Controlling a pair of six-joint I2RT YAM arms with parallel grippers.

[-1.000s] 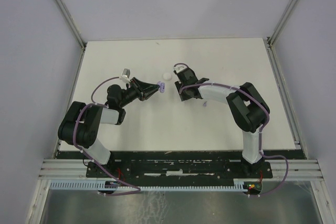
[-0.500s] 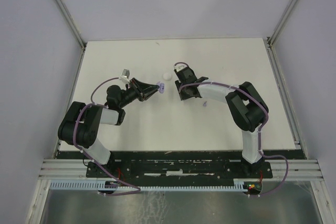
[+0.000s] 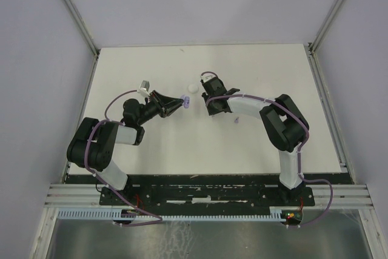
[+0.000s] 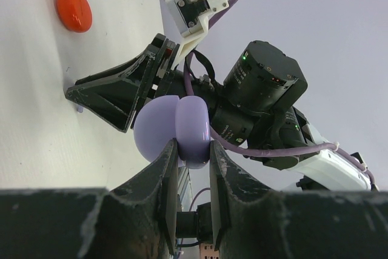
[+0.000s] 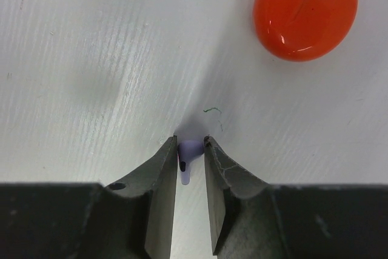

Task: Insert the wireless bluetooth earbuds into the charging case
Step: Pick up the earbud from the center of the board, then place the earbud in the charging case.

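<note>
One red disc [image 5: 305, 11] lies beyond the right tool [image 5: 190, 145] gripping a purple earbud [image 5: 187, 151].

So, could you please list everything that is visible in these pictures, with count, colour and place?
purple case: one, pale purple, held in the left hand, above the table
earbud: one, pale purple, on the table between the right hand fingers
loose earbud: one, pale purple, on the table beside the right arm
red disc: one, orange-red, on the table beyond the right hand
white disc: one, white, on the table beyond both hands
table: one, white
left arm, right arm: two, black and white
left hand: shut on the purple case
right hand: fingers flank the earbud, contact unclear
</note>
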